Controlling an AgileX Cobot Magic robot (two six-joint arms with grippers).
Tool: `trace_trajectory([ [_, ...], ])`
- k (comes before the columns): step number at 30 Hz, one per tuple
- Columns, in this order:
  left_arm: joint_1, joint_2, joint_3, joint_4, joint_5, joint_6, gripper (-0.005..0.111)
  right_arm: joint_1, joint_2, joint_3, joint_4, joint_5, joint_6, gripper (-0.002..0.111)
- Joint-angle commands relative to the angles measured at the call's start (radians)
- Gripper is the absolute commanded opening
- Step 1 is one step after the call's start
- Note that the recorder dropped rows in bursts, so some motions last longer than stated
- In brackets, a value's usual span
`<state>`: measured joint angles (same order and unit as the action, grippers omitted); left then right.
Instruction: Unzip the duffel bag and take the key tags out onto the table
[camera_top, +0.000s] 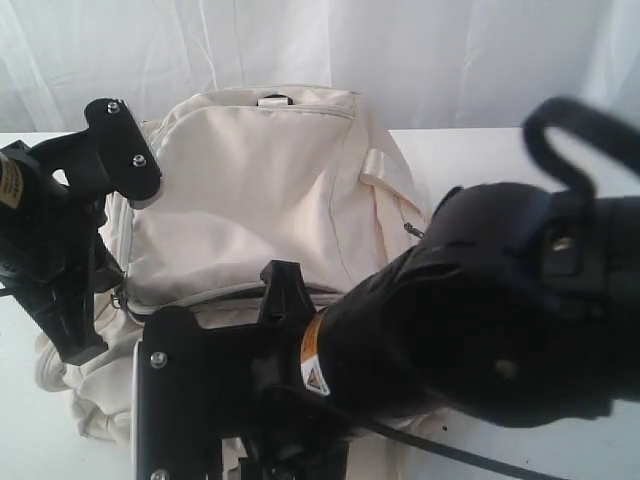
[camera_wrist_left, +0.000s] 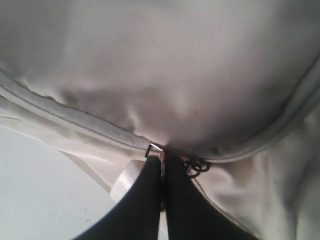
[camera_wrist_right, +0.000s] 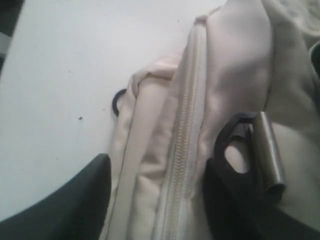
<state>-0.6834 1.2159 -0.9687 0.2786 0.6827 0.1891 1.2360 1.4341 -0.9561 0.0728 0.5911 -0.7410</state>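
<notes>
Lying six-to-twelve o'clock lengthwise: duffel bag. My left pincer pinched shut on zipper pull; my right pincer gaping, astride zipper, holding nothing. Arm sticker unreadable.

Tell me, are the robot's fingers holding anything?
The left fingers pinch the duffel bag's metal zipper pull; the right fingers stand open, holding nothing.

Duffel bag plain cream; table white; ring apparently black; left gripper fingers black.
</notes>
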Motion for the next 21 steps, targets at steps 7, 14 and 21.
trace_trajectory([
  [7, 0.003, -0.007, 0.002, -0.017, 0.003, -0.002, 0.0, 0.004, 0.089, 0.003, -0.263, 0.214, 0.285, 0.0],
  [14, 0.003, -0.007, 0.002, -0.017, -0.001, -0.002, 0.0, 0.004, 0.089, 0.003, -0.401, 0.421, 0.499, 0.0],
  [21, 0.003, -0.007, 0.004, -0.017, -0.003, -0.002, 0.0, 0.004, 0.073, 0.003, -0.5, 0.563, 0.569, 0.0],
])
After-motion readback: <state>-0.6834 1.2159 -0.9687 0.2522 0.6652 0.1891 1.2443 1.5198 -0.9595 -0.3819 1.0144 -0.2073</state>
